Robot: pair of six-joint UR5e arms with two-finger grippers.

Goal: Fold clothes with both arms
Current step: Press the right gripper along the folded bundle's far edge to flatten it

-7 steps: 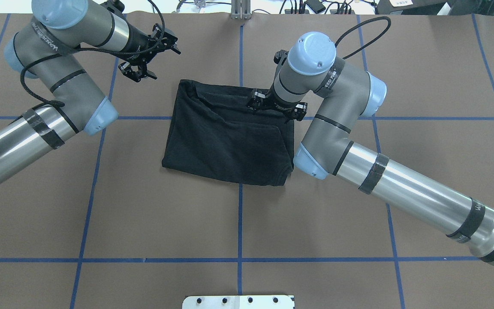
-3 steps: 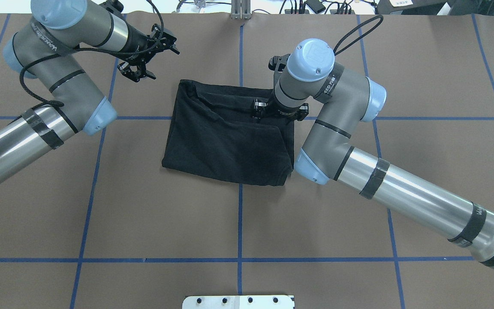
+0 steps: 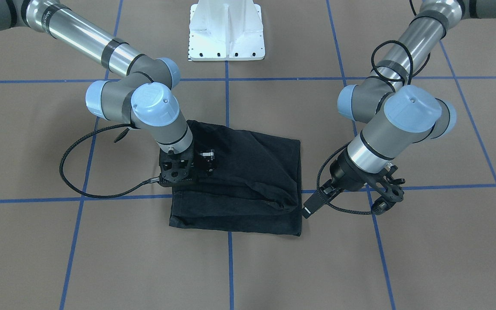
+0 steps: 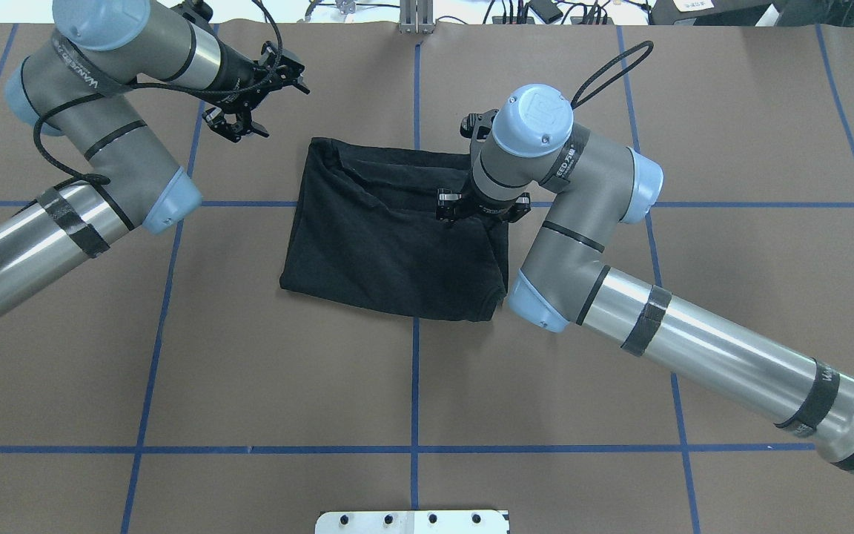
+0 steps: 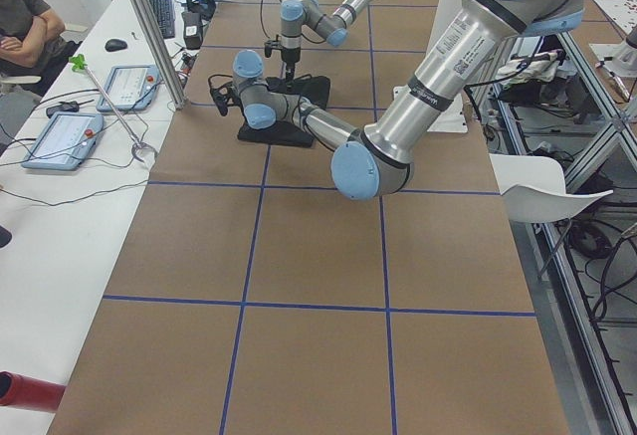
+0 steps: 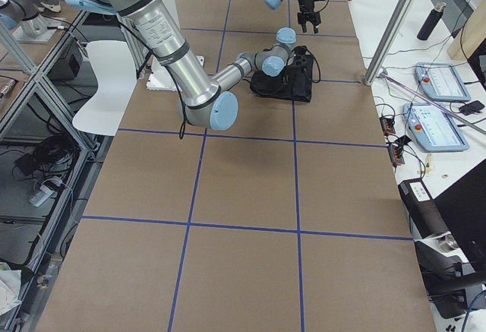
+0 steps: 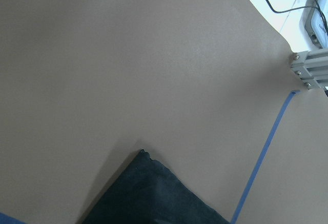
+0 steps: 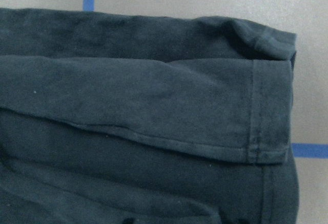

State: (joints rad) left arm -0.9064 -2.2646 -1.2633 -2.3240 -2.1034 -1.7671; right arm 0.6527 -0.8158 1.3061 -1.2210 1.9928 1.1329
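Two arms are out over the table (image 4: 249, 356), and the black T-shirt (image 4: 390, 245) lies folded between them near its middle, plain side up, its nearest edge about midway between two blue tape lines (image 4: 415, 386). My right arm (image 4: 701, 334) comes in from the near right, bends at the elbow and points its wrist straight down. My right gripper (image 4: 481, 211) is down on the shirt's right part, toward the far edge, jaws spread, nothing pinched that I can see. Farther off, my left arm (image 4: 41, 245) reaches in from the left. My left gripper (image 3: 389, 194) hangs tilted above bare table just off the shirt's far left corner, jaws apart and empty.
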